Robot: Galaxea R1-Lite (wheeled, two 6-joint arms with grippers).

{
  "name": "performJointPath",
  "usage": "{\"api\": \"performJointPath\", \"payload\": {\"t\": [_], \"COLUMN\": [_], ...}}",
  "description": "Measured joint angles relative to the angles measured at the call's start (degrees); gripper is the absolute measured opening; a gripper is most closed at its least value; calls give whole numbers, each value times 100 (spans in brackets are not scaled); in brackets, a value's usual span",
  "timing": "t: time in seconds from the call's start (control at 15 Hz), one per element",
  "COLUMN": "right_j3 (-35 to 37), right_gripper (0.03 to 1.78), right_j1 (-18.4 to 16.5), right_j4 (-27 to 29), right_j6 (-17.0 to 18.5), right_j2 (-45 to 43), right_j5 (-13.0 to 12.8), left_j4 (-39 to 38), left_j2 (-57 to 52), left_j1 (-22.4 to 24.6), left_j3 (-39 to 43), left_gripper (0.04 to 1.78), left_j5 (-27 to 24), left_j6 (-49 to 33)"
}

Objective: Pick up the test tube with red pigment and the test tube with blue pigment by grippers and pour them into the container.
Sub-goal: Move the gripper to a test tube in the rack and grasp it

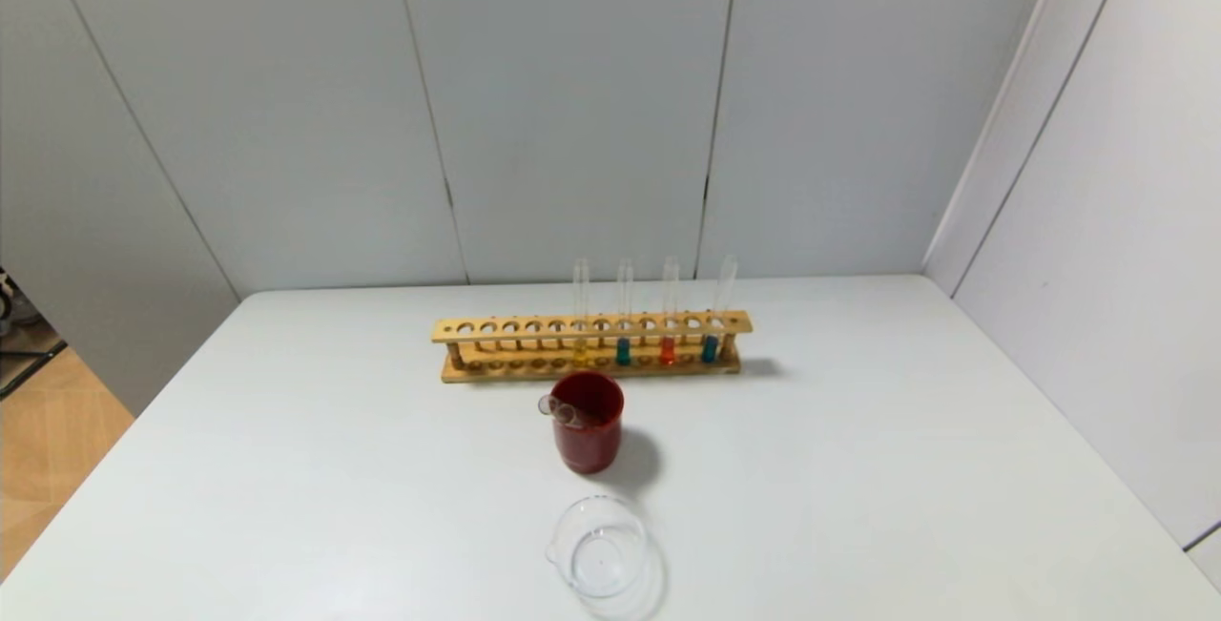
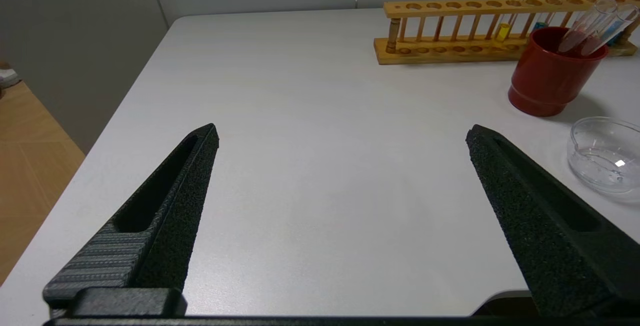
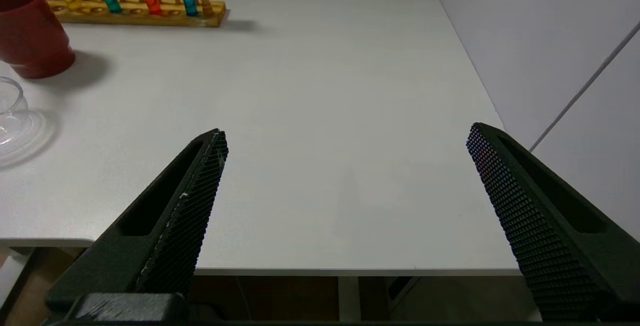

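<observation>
- Wooden rack [image 1: 591,346]: stands at 12 o'clock on the white table [image 1: 858,468], long side facing the robot, holding four upright tubes in its right half.
- Test tube with red pigment [image 1: 668,316]: upright in the rack, third of the four counted from the left; orange-red liquid at its rounded bottom.
- Test tube with blue pigment [image 1: 717,311]: upright in the rack, just at 3 o'clock of the red one, at the rack's right end; bright blue liquid at its bottom.
- Yellow tube [image 1: 580,316] and teal tube [image 1: 624,314]: upright in the rack at 9 o'clock of the red tube, yellow farthest left.
- Red cup [image 1: 589,435]: just at 6 o'clock of the rack, apart from it; two clear empty tubes [image 1: 563,409] lean inside against its left rim.
- Container [image 1: 597,547]: clear glass beaker at 6 o'clock of the red cup, near the table's front edge, upright.
- Left tool [image 2: 342,135]: fingers spread wide, holding nothing, above the table's front left part, well apart from the rack.
- Right tool [image 3: 347,133]: fingers spread wide, holding nothing, above the table's front right edge, well apart from the tubes.
</observation>
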Motion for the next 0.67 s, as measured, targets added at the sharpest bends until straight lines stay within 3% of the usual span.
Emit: {"api": "performJointPath", "payload": {"t": [0.13,0.33,0.67], "right_j3": [2,6,-636], "right_gripper": [175,175,175], "right_j1": [0,2,0], "right_j4": [-11,-266,-221], "right_j6": [-32,-360,-161], "right_j2": [0,0,15], "right_j5": [-2,172,1045], "left_j4": [0,-2,-2], "left_j2": [0,0,0], "left_j1": [0,2,2], "left_j3": [0,0,0], "left_gripper": [175,175,175], "left_j5": [-2,-2,0], "left_j6": [0,-1,-1]}}
